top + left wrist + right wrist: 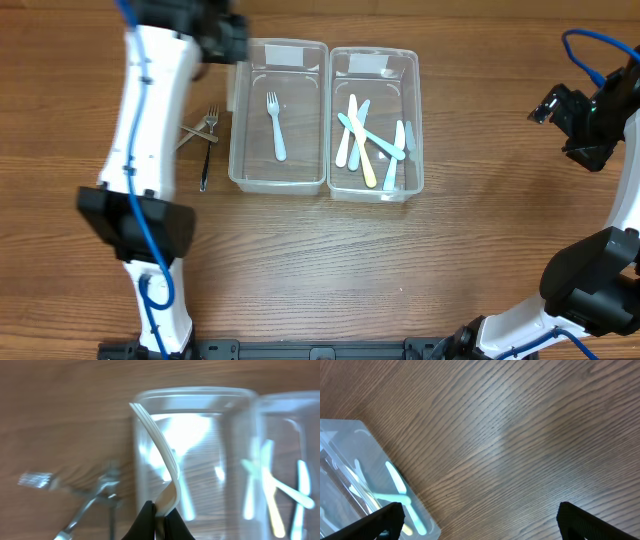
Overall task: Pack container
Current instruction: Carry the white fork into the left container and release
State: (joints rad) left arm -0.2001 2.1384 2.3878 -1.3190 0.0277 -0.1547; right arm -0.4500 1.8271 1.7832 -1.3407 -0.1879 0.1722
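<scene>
Clamping my left gripper (pixel 160 516) shut on the near end of a pale plastic utensil (pixel 166 451), I have it pinched right at its tail, and nothing else supports it. It comes out of the jaws and runs ahead of them, bowing a little to the right before leaning off to the left. Its long axis lies fore and aft from the fingertips, and its free end points away from me, ending over the left wall of the left container (pixel 200 392). I see it edge-on, so I cannot tell whether it is a fork, knife or spoon. Here is the worry: the free end sits above the rim rather than well inside. If I let go here it may tip outward and land by the metal forks (pixel 95 494) ahead and left of the jaws, or hang across the wall. The hold is short too, so a quick swing could make it pivot between the pads or slip out. A blue fork (pixel 276 125) lies in that container and mixed pastel cutlery (pixel 372 140) in the right container (pixel 417 120), so picking the wrong tub is possible as well. My right gripper (pixel 480 522) stands wide open, nothing between its fingers, well apart from all this.
</scene>
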